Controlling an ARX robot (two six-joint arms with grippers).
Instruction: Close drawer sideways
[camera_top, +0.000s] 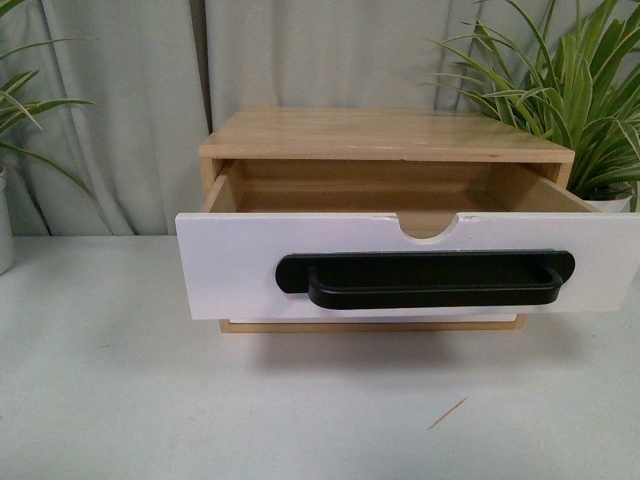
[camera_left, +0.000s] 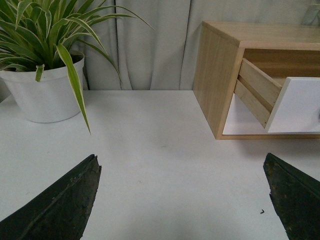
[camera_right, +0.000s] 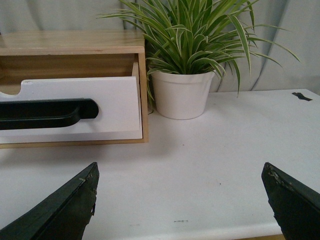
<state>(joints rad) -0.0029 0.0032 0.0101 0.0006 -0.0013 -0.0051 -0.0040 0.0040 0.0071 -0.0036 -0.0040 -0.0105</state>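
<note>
The drawer has a white front, a long black bar handle and a half-round notch in its top edge. It stands pulled far out of the wooden cabinet and its inside is bare. It also shows in the left wrist view and in the right wrist view. Neither arm shows in the front view. My left gripper is open and empty over the white table, off the cabinet's left side. My right gripper is open and empty over the table, off the cabinet's right front.
A plain white-fronted lower drawer sits shut under the open one. A potted spider plant stands close to the cabinet's right side, another to its left. Grey curtains hang behind. The table's front edge is near my right gripper.
</note>
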